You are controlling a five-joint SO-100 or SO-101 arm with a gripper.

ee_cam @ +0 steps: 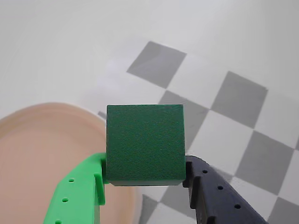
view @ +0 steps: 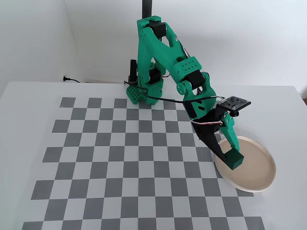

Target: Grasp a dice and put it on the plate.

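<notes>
The dice (ee_cam: 145, 143) is a dark green cube, clamped between a bright green finger (ee_cam: 79, 191) and a black finger (ee_cam: 215, 196) in the wrist view. My gripper (ee_cam: 145, 175) is shut on it. In the fixed view the gripper (view: 231, 157) holds the dice (view: 235, 160) just above the left part of the beige-pink plate (view: 256, 175). From the wrist camera the plate (ee_cam: 42, 154) fills the lower left, under the green finger; the dice hangs over its rim, partly over the checkered mat.
A grey and white checkered mat (view: 120, 153) covers the white table. The arm's base (view: 144, 91) stands at the mat's far edge. A black post (view: 146, 9) rises behind it and a white wall closes the back.
</notes>
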